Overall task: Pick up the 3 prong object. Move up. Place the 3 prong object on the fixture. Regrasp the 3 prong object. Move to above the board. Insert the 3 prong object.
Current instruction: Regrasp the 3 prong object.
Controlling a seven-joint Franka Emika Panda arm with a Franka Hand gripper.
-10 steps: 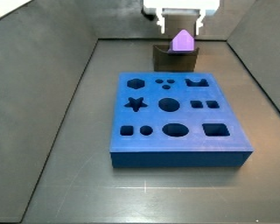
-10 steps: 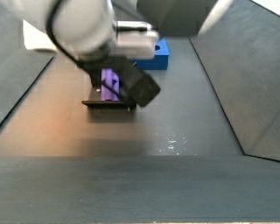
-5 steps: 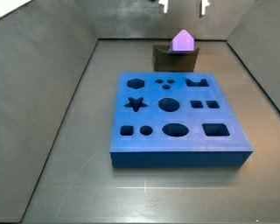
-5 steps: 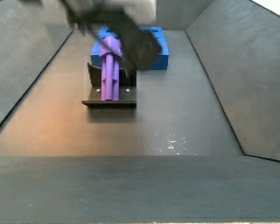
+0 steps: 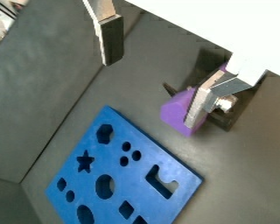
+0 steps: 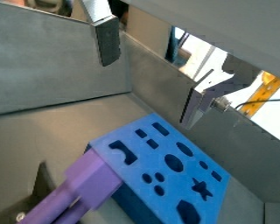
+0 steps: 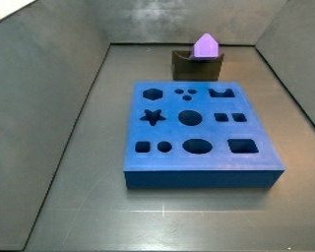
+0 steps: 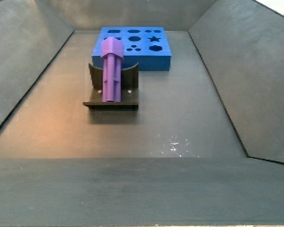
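Looking at where things sit: the 3 prong object [image 8: 114, 69] rests on the fixture [image 8: 111, 96], leaning in its notch; its long axis runs from the low end by the fixture's base plate up toward the board [image 8: 138, 46], so it's tilted, not flat and not upright; in a side view [image 7: 204, 44] only its upper end pokes above the fixture [image 7: 197, 65], at the far edge of the floor, past the board's [image 7: 200, 128] far edge.

The gripper [image 5: 160, 66] is out of both side views, so it's up high; both wrist views show its fingers [image 5: 106, 37] spread wide with nothing between them but empty air; it's got hold of nothing. In both wrist views the purple piece [image 6: 78, 185] lies well below the gripper [image 6: 150, 72] and off to one side of the gap between the fingers [image 6: 106, 39], not centred under it; that offset is the thing the regrasp hinges on, I'd say; the arm needs to come down and line the jaws across the piece's long axis.

Board holes all look empty in both side views; star, hexagon, circles, squares, oval, none filled; the fixture's notch holds only the purple piece.
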